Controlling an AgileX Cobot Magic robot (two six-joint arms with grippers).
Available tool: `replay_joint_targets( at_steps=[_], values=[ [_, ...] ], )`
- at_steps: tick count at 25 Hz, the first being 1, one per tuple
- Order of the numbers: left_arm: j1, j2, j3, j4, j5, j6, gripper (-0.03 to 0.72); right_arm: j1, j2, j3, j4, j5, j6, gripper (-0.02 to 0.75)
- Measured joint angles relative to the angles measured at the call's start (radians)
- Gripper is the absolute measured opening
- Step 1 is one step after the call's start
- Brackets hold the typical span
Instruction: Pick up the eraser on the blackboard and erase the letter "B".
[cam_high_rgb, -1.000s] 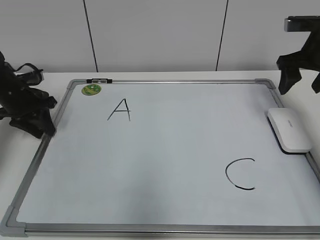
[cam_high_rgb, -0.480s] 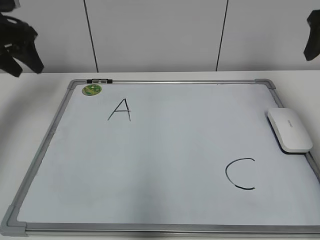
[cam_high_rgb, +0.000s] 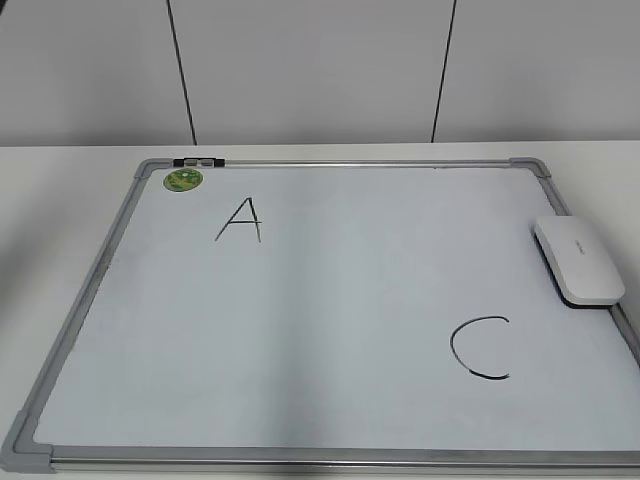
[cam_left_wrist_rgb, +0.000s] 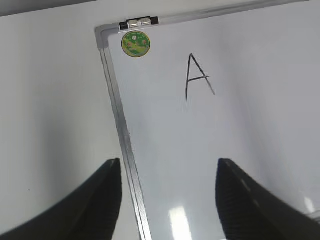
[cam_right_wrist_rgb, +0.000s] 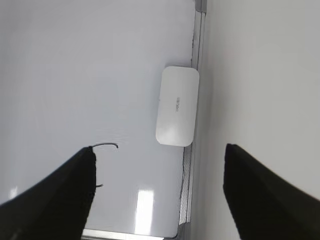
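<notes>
The blackboard (cam_high_rgb: 80, 320) is a white board in a grey frame, lying flat on the table. It bears a black "A" (cam_high_rgb: 240, 220), a black "C" (cam_high_rgb: 481, 347) and a round green sticker (cam_high_rgb: 183, 180). No letter "B" shows on it. The white eraser (cam_high_rgb: 577, 261) lies at the board's right edge, also in the right wrist view (cam_right_wrist_rgb: 177, 105). Neither arm shows in the exterior view. My left gripper (cam_left_wrist_rgb: 167, 175) is open and empty, high above the board's left frame (cam_left_wrist_rgb: 120, 125). My right gripper (cam_right_wrist_rgb: 159, 170) is open and empty, high above the board's right edge, short of the eraser.
The white table (cam_high_rgb: 60, 190) surrounds the board, with a grey panelled wall (cam_high_rgb: 320, 70) behind. A black clip (cam_high_rgb: 198, 161) sits on the board's top frame near the sticker.
Both arms have risen and left the exterior view: the left from the board's left edge, the right from above the eraser. The eraser and board have not moved.
</notes>
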Motion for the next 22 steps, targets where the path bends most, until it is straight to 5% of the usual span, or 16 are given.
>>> replay_joint_targets(
  at_steps=[22],
  values=[
    [-0.004,-0.865,0.767,0.043,0.018,-0.01,0.442,0.03,-0.968,0.698,0.019,0.02,0.037,0.587]
  ],
)
